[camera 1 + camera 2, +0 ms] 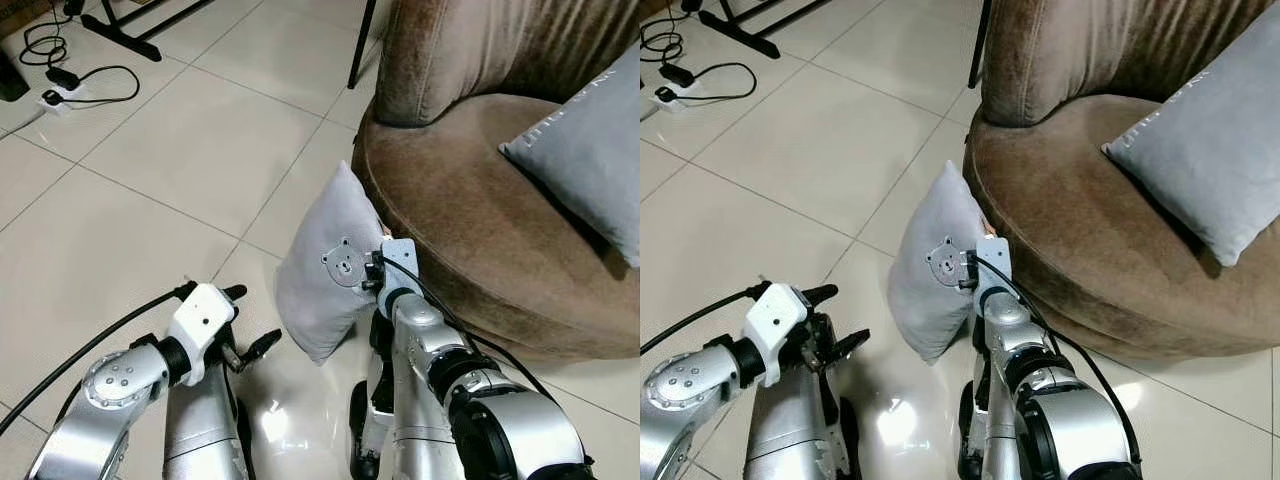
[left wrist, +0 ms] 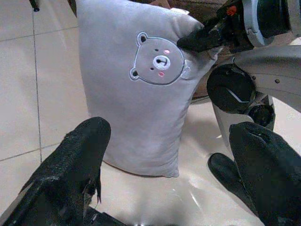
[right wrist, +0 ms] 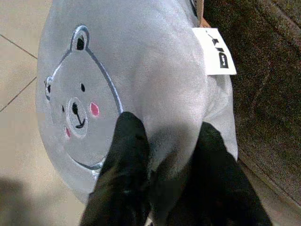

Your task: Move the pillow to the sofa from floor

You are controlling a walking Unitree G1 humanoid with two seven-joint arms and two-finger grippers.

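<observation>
A small grey pillow (image 1: 322,262) with an embroidered bear face stands on edge on the tiled floor, leaning against the front of the brown sofa (image 1: 470,200). My right gripper (image 3: 162,162) is shut on the pillow's side edge, pinching a fold of fabric (image 2: 188,70) beside the bear face. A white tag (image 3: 215,51) hangs from the pillow near the sofa. My left gripper (image 1: 245,325) hovers open just to the left of the pillow, low over the floor, its fingers (image 2: 80,155) spread wide with nothing between them.
A larger grey cushion (image 1: 590,150) rests on the sofa seat at the right. A power strip and black cables (image 1: 60,85) lie on the floor at the far left, beside black stand legs (image 1: 130,35). Open tile lies to the left of the pillow.
</observation>
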